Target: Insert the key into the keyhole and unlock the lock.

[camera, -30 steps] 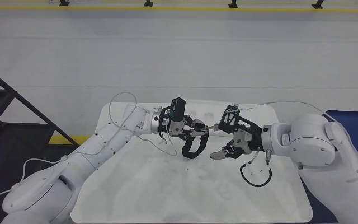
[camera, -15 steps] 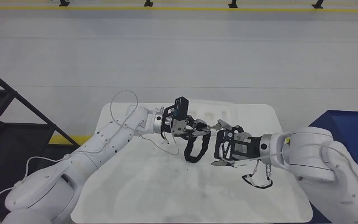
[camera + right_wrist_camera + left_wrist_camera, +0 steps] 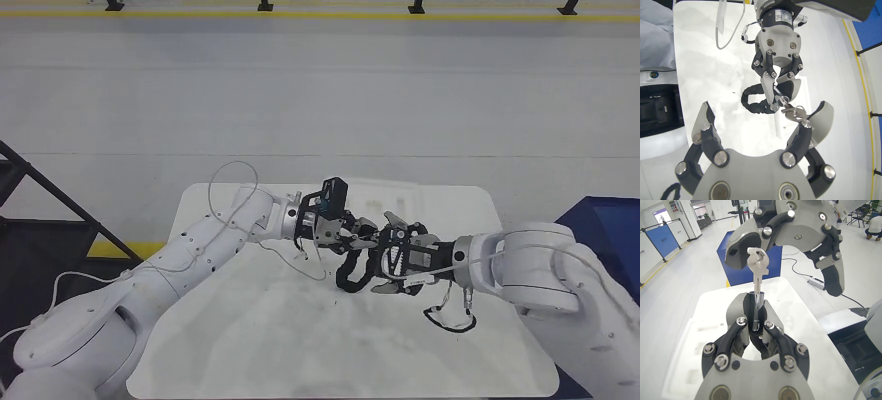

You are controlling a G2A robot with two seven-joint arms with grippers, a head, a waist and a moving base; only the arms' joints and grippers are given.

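Observation:
My left gripper (image 3: 756,298) is shut on the lock's silver cylinder (image 3: 758,308), holding it above the white table. The lock's black cable loop (image 3: 749,102) hangs below it. A silver key (image 3: 758,262) sits with its blade in the keyhole and its head sticking out. My right gripper (image 3: 764,111) is open with its fingers either side of the key head (image 3: 794,113). One pad (image 3: 742,251) lies close behind the head; I cannot tell whether it touches. In the top view the left gripper (image 3: 362,237) and right gripper (image 3: 385,255) meet over the table's middle.
The white table (image 3: 250,340) has shallow moulded recesses (image 3: 696,332) near the left arm. A loose black cord loop (image 3: 445,315) hangs under the right arm. A blue barrier (image 3: 605,215) stands beyond the table's right edge.
The right gripper has turned and moved left towards the left gripper, and its fingers now stand either side of the key head. The left gripper with the lock shifted slightly right.

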